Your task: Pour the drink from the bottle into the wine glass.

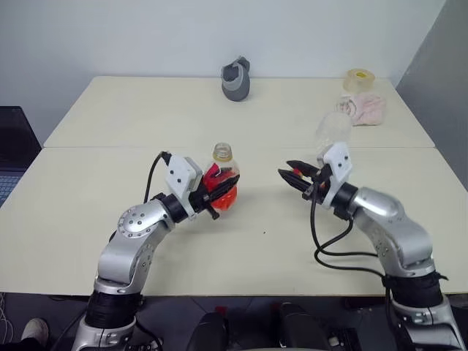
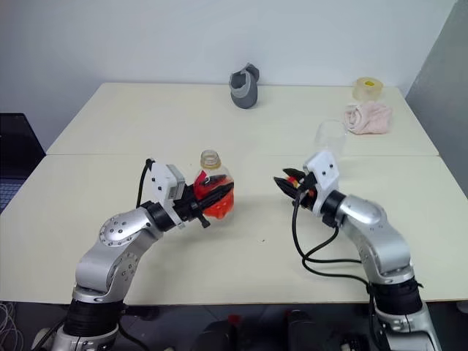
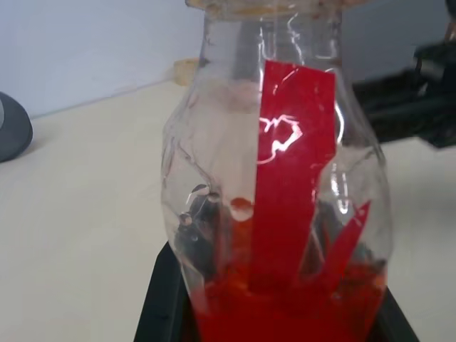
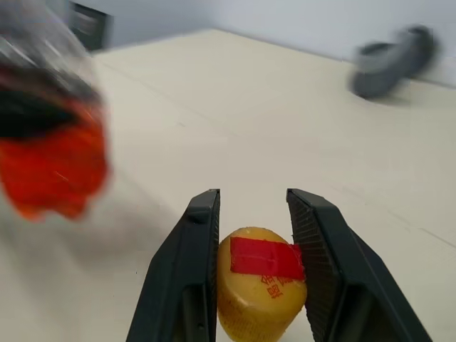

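The left gripper (image 1: 213,196) clamps the uncapped bottle (image 1: 223,187); the right gripper (image 4: 251,267) pinches its yellow cap (image 4: 260,283). Letting go of the cap comes next, I think, and then of the bottle.

small red print on the yellow cap (image 4: 260,288), unreadable

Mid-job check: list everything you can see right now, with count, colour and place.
bottle: one, clear with red label, uncapped, upright at table centre, held by the left tool
drink: red-orange, low in the bottle
cap: one, yellowish with red strip, between the right tool's fingers
wine glass: one, clear, right of centre, behind the right tool
grey object: one, far edge
tape roll: one, yellowish, far right corner
cloth: one, pink, beside the tape roll
table: cream
left tool: shut on the bottle
right tool: shut on the cap
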